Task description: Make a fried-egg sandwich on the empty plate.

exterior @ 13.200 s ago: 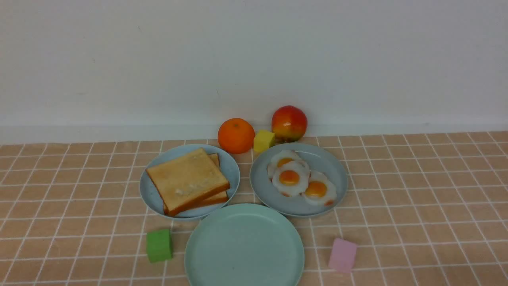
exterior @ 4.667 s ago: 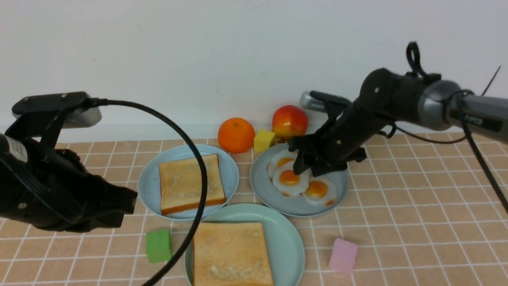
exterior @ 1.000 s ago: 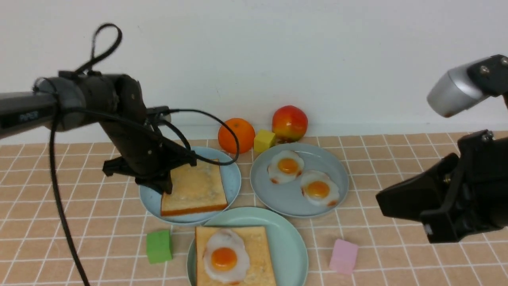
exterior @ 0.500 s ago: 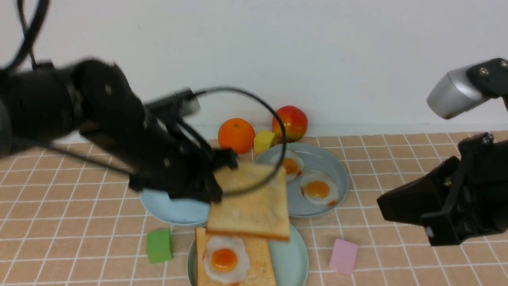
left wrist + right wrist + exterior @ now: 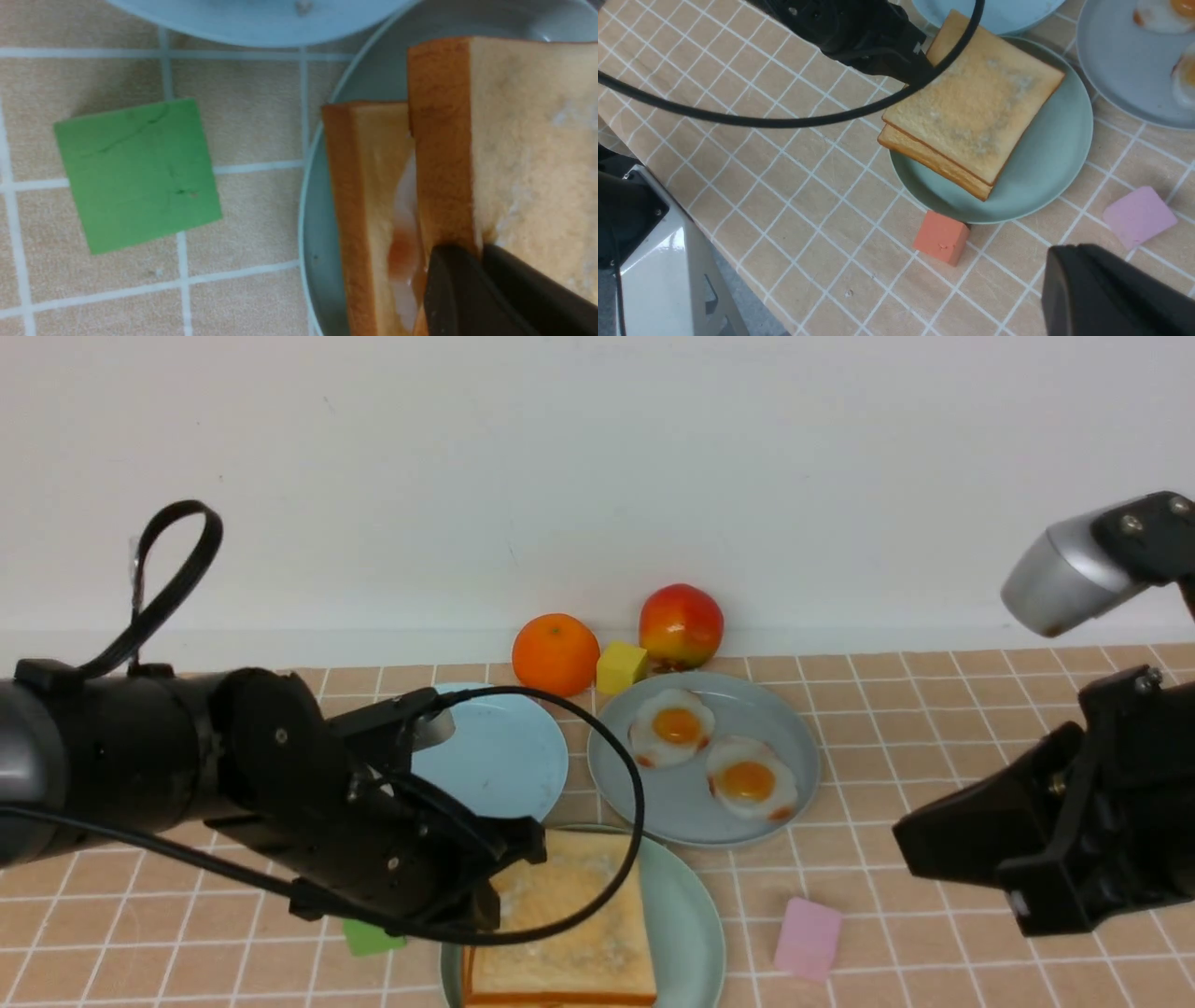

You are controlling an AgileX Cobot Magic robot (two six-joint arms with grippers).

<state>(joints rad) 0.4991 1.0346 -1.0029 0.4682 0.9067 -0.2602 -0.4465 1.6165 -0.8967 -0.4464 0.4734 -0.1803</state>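
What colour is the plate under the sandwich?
The plate is pale mint green, clearest in the right wrist view.

Second toast slice (image 5: pixel 569 910) moved off the sky-blue plate (image 5: pixel 509 756), now bare, onto the fried egg (image 5: pixel 404 242) and bottom slice (image 5: pixel 355 210) on the mint-green plate (image 5: pixel 691 915). Egg now shows only between the two crusts. Left gripper (image 5: pixel 487 907) has come down to the second slice's left edge.

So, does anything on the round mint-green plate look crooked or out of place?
Slightly. The upper golden square toast slice sits offset on the lower slice, edges not aligned, and fried-egg white shows between them. The mint-green plate itself looks fine.
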